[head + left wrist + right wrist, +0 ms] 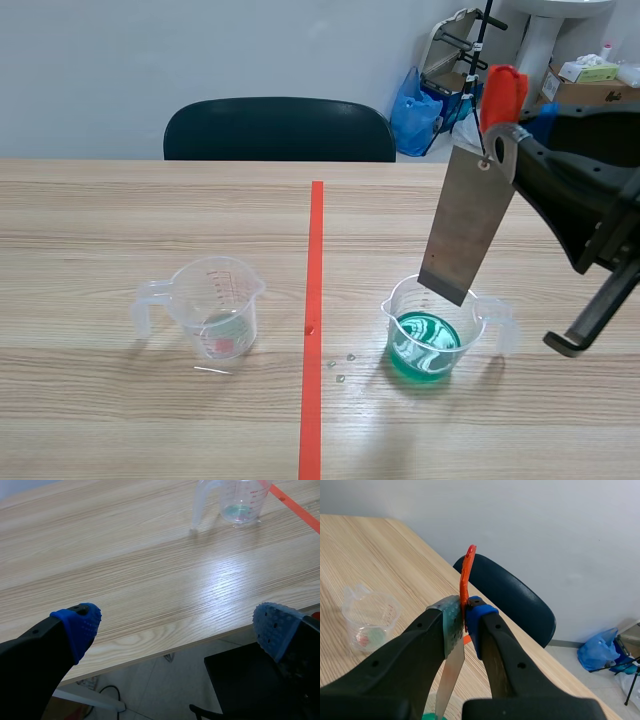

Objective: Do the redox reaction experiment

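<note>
Plain office-like room: wood-grain table (120, 220), dark chair (280, 130), cardboard box (590, 92), blue bag (415, 115), grey wall (200, 50).

The strip (466, 225) is dull grey metal, the left cup (215, 305) and right cup (400, 312) are clear glossy plastic, and the table (120, 230) is smooth wood-grain, faintly shiny.

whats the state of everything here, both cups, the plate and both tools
metal plate: gripped at its top, hanging tilted, lower end over the green cup's mouth, not in the liquid
green-liquid measuring cup: upright, partly filled
other measuring cup: upright, nearly empty
right tool: shut on the metal plate
left tool: open, holding nothing
drops: spilled on the table beside the green cup
</note>
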`<state>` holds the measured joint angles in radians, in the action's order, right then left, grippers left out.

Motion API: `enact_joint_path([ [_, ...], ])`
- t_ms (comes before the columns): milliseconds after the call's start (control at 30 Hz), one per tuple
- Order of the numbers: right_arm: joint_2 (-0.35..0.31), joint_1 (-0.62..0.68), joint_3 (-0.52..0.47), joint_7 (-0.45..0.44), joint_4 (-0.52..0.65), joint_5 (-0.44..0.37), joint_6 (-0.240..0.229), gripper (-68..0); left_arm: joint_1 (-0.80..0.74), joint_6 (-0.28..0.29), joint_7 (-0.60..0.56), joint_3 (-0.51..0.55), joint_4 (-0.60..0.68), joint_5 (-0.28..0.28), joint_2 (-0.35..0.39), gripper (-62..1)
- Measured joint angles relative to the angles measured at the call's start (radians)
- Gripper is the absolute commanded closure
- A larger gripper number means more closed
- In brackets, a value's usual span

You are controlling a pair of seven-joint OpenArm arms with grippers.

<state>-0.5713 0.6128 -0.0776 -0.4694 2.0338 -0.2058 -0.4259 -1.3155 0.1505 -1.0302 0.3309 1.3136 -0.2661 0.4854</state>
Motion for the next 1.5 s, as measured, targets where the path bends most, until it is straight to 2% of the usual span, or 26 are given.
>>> enact_joint_path([
  [100, 0.000, 0.000, 0.000, 0.000, 0.000, 0.000, 0.000, -1.3, 0.000, 0.000, 0.000, 0.000, 0.000, -0.010, 0.009, -60.7],
  [133, 0.000, 0.000, 0.000, 0.000, 0.000, 0.000, 0.000, -1.3, 0.000, 0.001, 0.000, 0.000, 0.000, -0.032, 0.019, -54.4],
  [233, 0.000, 0.000, 0.000, 0.000, 0.000, 0.000, 0.000, -1.3, 0.000, -0.001, 0.000, 0.000, 0.000, -0.094, 0.077, -28.6],
  [300, 0.000, 0.000, 0.000, 0.000, 0.000, 0.000, 0.000, -1.3, 0.000, 0.000, 0.006, 0.000, 0.000, -0.103, 0.130, -13.9],
  [367, 0.000, 0.000, 0.000, 0.000, 0.000, 0.000, 0.000, -1.3, 0.007, 0.001, 0.054, 0.000, 0.000, -0.104, 0.186, -4.8],
  [400, 0.000, 0.000, 0.000, 0.000, 0.000, 0.000, 0.000, -1.3, 0.022, 0.008, 0.088, 0.000, -0.001, -0.102, 0.211, -3.2],
  [467, 0.000, 0.000, 0.000, 0.000, 0.000, 0.000, 0.000, -1.3, 0.082, 0.074, 0.153, 0.000, -0.005, -0.102, 0.258, -3.1],
  [567, 0.000, 0.000, 0.000, 0.000, 0.000, 0.000, 0.000, -1.3, 0.222, 0.256, 0.270, -0.006, -0.006, -0.105, 0.342, -2.6],
  [600, 0.000, 0.000, 0.000, 0.000, 0.000, 0.000, 0.000, -1.3, 0.274, 0.297, 0.290, -0.016, -0.006, -0.119, 0.372, -2.6],
  [667, 0.000, 0.000, 0.000, 0.000, 0.000, 0.000, 0.000, -1.3, 0.381, 0.348, 0.332, -0.058, -0.005, -0.190, 0.425, -2.6],
  [733, 0.000, 0.000, 0.000, 0.000, 0.000, 0.000, 0.000, -1.3, 0.489, 0.359, 0.371, -0.124, -0.005, -0.269, 0.464, -2.6],
  [800, 0.000, 0.000, 0.000, 0.000, 0.000, 0.000, 0.000, -1.3, 0.595, 0.358, 0.424, -0.208, -0.005, -0.313, 0.488, -2.6],
  [900, 0.000, 0.000, 0.000, 0.000, 0.000, 0.000, 0.000, -1.3, 0.762, 0.375, 0.529, -0.362, -0.005, -0.346, 0.498, -2.6],
  [1033, 0.000, 0.000, 0.000, 0.000, 0.000, 0.000, 0.000, -1.3, 0.996, 0.401, 0.638, -0.587, -0.005, -0.352, 0.486, -2.6],
  [1167, 0.000, 0.000, 0.000, 0.000, 0.000, 0.000, 0.000, -1.3, 1.207, 0.401, 0.747, -0.798, -0.005, -0.459, 0.449, -2.6],
  [1267, 0.000, 0.000, 0.000, 0.000, 0.000, 0.000, 0.000, -1.3, 1.332, 0.400, 0.821, -0.907, -0.005, -0.532, 0.406, -2.6],
  [1367, 0.000, 0.000, 0.000, 0.000, 0.000, 0.000, 0.000, -1.3, 1.433, 0.401, 0.892, -0.987, -0.005, -0.555, 0.351, -2.7],
  [1500, 0.000, 0.000, 0.000, 0.000, 0.000, 0.000, 0.000, -1.3, 1.515, 0.401, 0.967, -1.070, -0.005, -0.554, 0.268, -2.7],
])
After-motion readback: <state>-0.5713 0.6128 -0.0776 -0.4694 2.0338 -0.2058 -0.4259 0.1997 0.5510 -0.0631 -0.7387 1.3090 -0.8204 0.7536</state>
